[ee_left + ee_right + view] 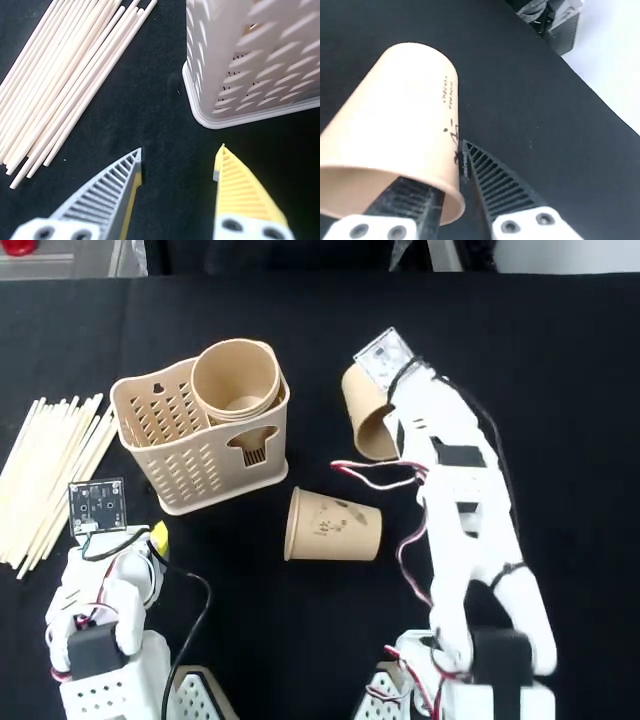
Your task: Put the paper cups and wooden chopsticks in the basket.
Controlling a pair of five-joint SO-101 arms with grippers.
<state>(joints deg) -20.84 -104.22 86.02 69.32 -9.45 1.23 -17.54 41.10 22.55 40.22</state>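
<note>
- While the right claw pinches the rim of a light brown paper cup, one black finger sits inside the cup and the other sits outside
- That held cup is tipped on its side, near the cream plastic basket with holes but not touching it
- A stack of brown paper cups stands in the basket, mouths up, at the end nearer the right claw
- Another brown paper cup with dark scribbles lies on its side on the black table, just in front of the basket, between the two arms
- The left claw is wide apart and holds nothing; it hangs over the table between the basket and the chopsticks
- The pale wooden chopsticks lie in a loose bunch on the table, beside the basket and outside it
</note>
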